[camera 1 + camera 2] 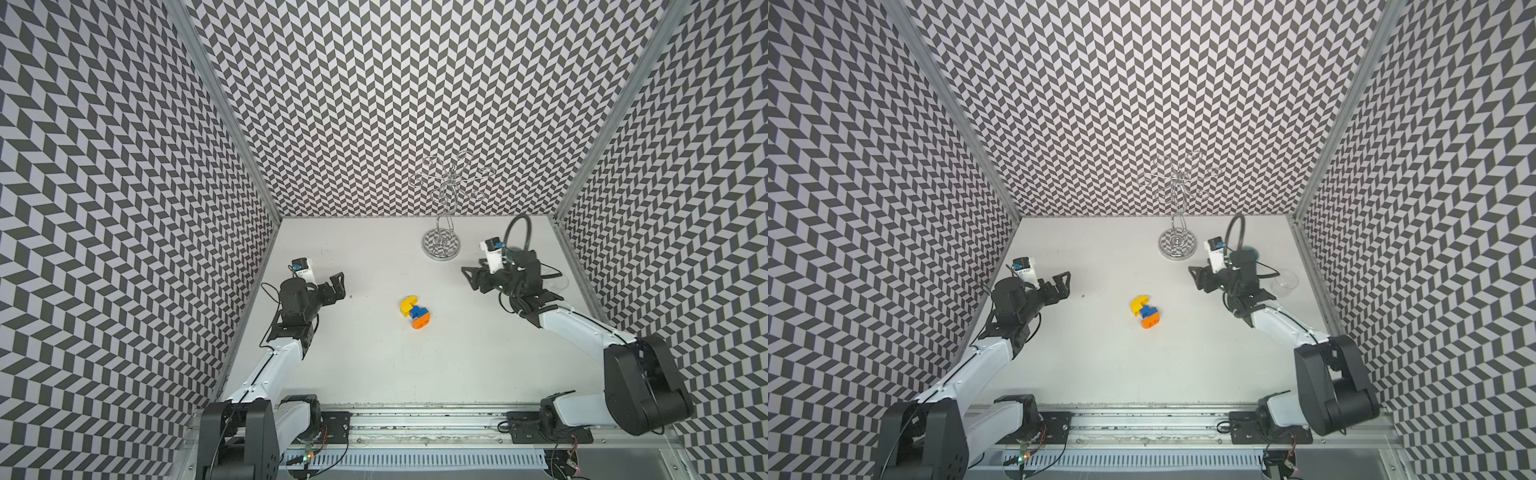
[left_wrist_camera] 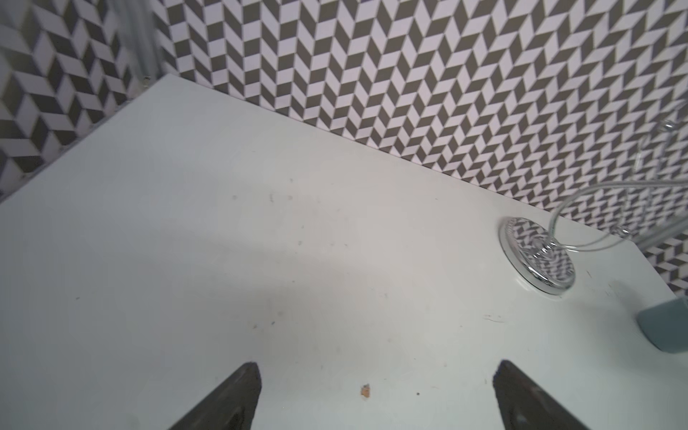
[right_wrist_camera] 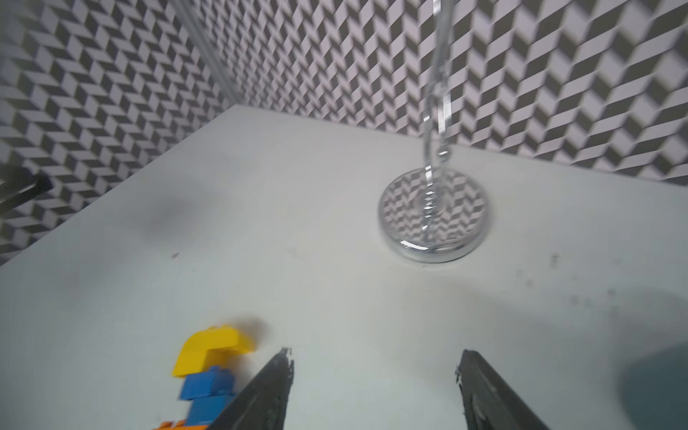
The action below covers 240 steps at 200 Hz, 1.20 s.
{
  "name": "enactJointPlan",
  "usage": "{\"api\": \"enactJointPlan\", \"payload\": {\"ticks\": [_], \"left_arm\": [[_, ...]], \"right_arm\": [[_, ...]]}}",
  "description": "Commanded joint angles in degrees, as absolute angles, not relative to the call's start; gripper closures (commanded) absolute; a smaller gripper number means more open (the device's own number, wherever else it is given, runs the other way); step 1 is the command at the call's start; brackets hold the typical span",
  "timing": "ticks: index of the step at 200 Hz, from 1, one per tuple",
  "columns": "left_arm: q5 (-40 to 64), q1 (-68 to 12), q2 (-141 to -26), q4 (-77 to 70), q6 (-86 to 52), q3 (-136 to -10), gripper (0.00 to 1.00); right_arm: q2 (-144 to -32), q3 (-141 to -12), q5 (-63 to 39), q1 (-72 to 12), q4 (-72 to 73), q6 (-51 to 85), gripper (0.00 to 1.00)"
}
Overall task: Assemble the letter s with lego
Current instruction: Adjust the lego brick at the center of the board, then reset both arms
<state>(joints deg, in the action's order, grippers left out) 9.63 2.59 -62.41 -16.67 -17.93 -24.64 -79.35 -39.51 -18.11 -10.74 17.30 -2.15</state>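
A: What is occupying the tabletop point(image 1: 374, 365) in both top views?
B: The left arm point(image 1: 270, 365), mid-left, and right arm point(image 1: 582, 328), mid-right, are holding jaws spread, empty; the letter s point(image 1: 415, 312) is lying at frame centre, between them.

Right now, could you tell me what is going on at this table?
Nothing is being handled. The letter s, yellow, blue and orange bricks joined, lies mid-table. The left gripper and the right gripper hang open and empty on either side of it. A chrome stand is at the back.
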Motion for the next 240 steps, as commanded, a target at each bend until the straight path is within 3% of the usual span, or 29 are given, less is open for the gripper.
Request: {"api": "enactJointPlan", "payload": {"ticks": [1, 51, 106, 122, 137, 155, 172, 191, 208, 228, 240], "left_arm": [[5.3, 3.9, -61.8, -28.5, -16.0, -21.3, 0.01], [4.2, 6.3, -69.1, -46.6, -7.9, -15.2, 0.01], [11.8, 5.5, -85.6, -72.4, -2.8, -12.7, 0.01], [11.7, 2.7, -91.8, -87.0, 0.6, -9.5, 0.01], [11.0, 0.8, -87.1, -75.4, 3.2, -11.2, 0.01], [10.5, 0.5, -90.1, -81.1, 3.6, -10.9, 0.01], [5.9, 0.8, -89.1, -69.8, 1.2, -15.7, 0.01], [5.3, 1.1, -90.0, -72.4, 0.6, -15.2, 0.01], [5.2, 1.1, -89.4, -70.5, 0.6, -15.6, 0.01], [5.1, 0.9, -89.4, -71.3, 0.7, -15.3, 0.01], [4.9, 0.8, -89.4, -71.2, 0.8, -15.2, 0.01]], "right_arm": [[-80.5, -33.9, -15.6, -5.7, 28.5, -6.4, 0.27], [-81.9, -21.3, -13.4, -4.7, 52.0, -9.3, 0.28], [-82.1, -15.9, -13.3, -4.1, 63.1, -10.0, 0.28], [-81.6, -14.6, -14.0, -3.7, 65.0, -10.0, 0.28], [-81.9, -13.2, -13.6, -3.0, 68.7, -8.9, 0.28], [-83.5, -9.0, -11.4, -2.7, 74.7, -8.1, 0.27], [-91.1, -7.3, -8.3, -2.5, 89.0, -4.5, 0.27], [-86.9, -15.7, -5.9, -2.3, 67.2, -5.0, 0.24], [-90.8, -13.5, -4.6, -0.9, 78.8, -1.1, 0.10], [-88.0, -16.5, -4.8, -0.9, 67.6, -2.4, 0.03], [-88.7, -15.7, -4.5, -0.9, 70.4, -1.7, 0.01]]}}
